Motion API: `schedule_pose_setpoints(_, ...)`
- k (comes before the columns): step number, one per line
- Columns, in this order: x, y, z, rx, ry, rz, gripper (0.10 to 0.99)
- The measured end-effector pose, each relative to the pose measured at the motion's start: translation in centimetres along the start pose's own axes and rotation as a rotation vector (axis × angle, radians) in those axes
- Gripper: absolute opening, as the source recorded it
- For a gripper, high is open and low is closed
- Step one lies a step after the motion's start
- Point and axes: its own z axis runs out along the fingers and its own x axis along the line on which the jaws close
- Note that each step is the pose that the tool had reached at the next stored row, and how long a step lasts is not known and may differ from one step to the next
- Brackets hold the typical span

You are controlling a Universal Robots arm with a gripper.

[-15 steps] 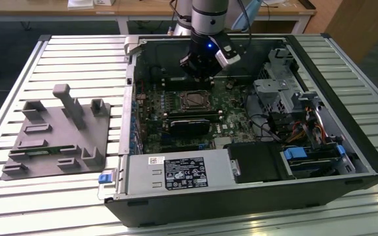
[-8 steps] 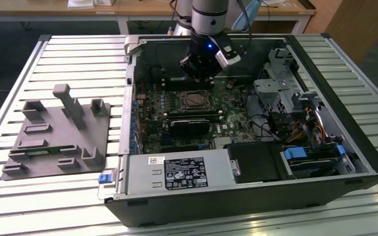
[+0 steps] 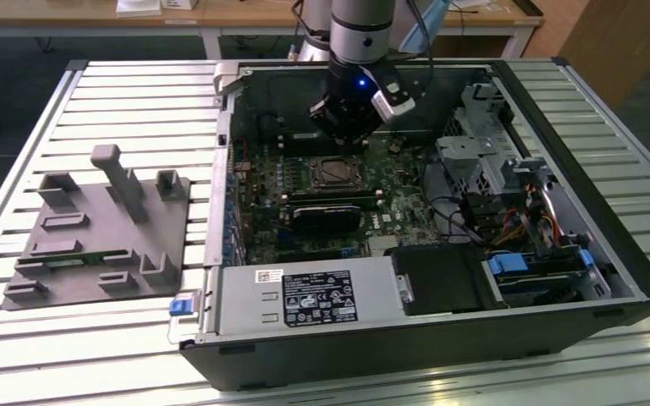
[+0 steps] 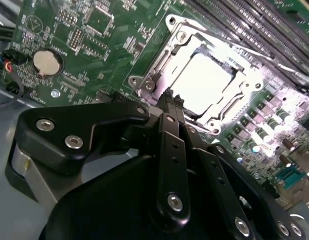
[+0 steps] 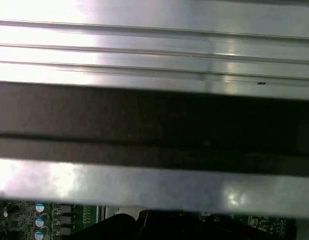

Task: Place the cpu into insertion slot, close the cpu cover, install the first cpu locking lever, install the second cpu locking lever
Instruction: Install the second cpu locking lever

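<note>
The cpu (image 4: 204,82) lies flat in the insertion slot (image 3: 334,173) of the green motherboard, its silver top glaring bright in the second wrist view. The cpu cover (image 4: 247,82), a silver frame with a window, lies down around it. My gripper (image 4: 172,97) is shut with nothing between its fingers. Its tips hover at the socket's edge beside a thin metal lever (image 4: 155,75). In the exterior view the gripper (image 3: 345,135) hangs inside the open computer case, just behind the socket.
Long black memory slots (image 3: 331,199) run in front of the socket. A drive cage (image 3: 483,161) and cables crowd the exterior view's right, and a power supply (image 3: 302,300) sits at the front. A grey fixture (image 3: 99,237) stands on the slatted table.
</note>
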Motion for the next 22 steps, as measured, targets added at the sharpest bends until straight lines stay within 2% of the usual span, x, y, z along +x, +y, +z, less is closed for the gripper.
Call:
schedule_pose_setpoints(3, 0.01, -0.36, 0.01, 0.000, 0.0000, 0.000, 0.114)
schedule_pose_setpoints(7, 0.05, -1.22, 0.04, 0.000, 0.0001, 0.000, 0.114)
schedule_pose_setpoints(9, 0.06, -1.58, 0.05, -0.005, -0.0002, 0.000, 0.114)
schedule_pose_setpoints(12, 0.07, -1.75, 0.01, -0.008, -0.0002, 0.000, 0.114)
schedule_pose_setpoints(15, 0.11, -1.83, -0.53, -0.015, -0.0006, 0.000, 0.114)
schedule_pose_setpoints(20, 0.11, -1.93, -2.30, -0.016, -0.0004, 0.000, 0.114)
schedule_pose_setpoints(22, 0.11, -2.04, -2.36, -0.020, -0.0008, 0.000, 0.114)
